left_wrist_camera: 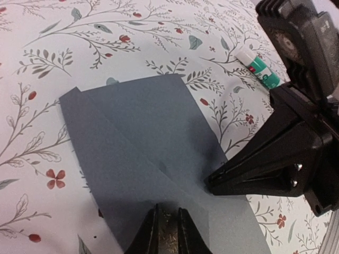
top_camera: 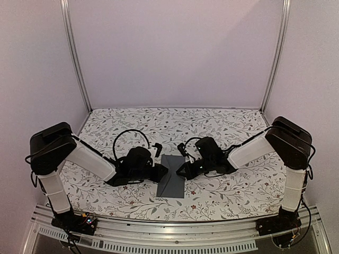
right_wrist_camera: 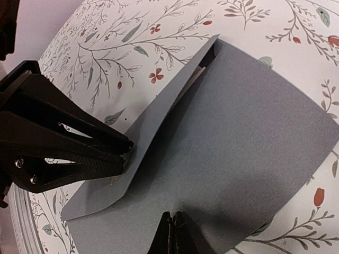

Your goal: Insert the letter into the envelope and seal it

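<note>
The dark grey envelope (top_camera: pixel 172 181) lies flat at the table's middle between both arms. Its flap (right_wrist_camera: pixel 159 114) stands lifted along the left side. A thin tan edge of the letter (right_wrist_camera: pixel 197 74) shows in the mouth under the flap; the rest is hidden inside. My left gripper (right_wrist_camera: pixel 127 153) has its jaws drawn to a thin gap on the flap's outer edge. Seen from its own wrist, its fingertips (left_wrist_camera: pixel 153 225) sit low over the grey paper (left_wrist_camera: pixel 143 132). My right gripper (right_wrist_camera: pixel 177 219) is shut, with its tips resting on the envelope's body.
A small teal and white tube (left_wrist_camera: pixel 258 66) lies on the floral tablecloth (top_camera: pixel 222 124) to the right of the envelope. Metal frame posts and white walls close in the back and sides. The right gripper's black body (left_wrist_camera: pixel 296 143) fills the right of the left wrist view.
</note>
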You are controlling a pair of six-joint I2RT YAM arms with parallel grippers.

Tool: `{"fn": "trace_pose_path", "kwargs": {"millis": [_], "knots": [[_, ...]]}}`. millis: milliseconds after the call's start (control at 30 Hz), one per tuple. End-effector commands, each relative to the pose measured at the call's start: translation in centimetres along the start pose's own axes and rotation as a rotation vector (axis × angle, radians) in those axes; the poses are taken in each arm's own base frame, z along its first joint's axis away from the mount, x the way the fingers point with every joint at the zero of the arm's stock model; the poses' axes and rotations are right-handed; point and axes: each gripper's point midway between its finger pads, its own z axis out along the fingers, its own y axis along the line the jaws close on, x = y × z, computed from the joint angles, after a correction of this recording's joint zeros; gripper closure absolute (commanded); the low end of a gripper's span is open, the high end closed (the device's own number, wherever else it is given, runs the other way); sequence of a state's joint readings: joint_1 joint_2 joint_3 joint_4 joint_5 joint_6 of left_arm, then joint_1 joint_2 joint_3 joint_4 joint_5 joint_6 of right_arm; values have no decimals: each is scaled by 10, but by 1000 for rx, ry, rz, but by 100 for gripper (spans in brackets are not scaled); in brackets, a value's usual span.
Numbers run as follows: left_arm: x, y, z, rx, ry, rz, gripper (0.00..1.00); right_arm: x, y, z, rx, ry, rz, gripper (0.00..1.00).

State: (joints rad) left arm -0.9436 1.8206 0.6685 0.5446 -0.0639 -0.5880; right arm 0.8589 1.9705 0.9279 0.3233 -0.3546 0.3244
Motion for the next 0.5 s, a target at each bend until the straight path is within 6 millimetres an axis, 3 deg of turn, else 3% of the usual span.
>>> {"fn": "trace_pose_path", "kwargs": {"millis": [0,467], "knots": [[-2,-1,11,-19,10,34,88,17,-4,6,2,33,2,100],[13,39,25,-199,63,5,97,18,-3,6,-4,35,3,100]]}}
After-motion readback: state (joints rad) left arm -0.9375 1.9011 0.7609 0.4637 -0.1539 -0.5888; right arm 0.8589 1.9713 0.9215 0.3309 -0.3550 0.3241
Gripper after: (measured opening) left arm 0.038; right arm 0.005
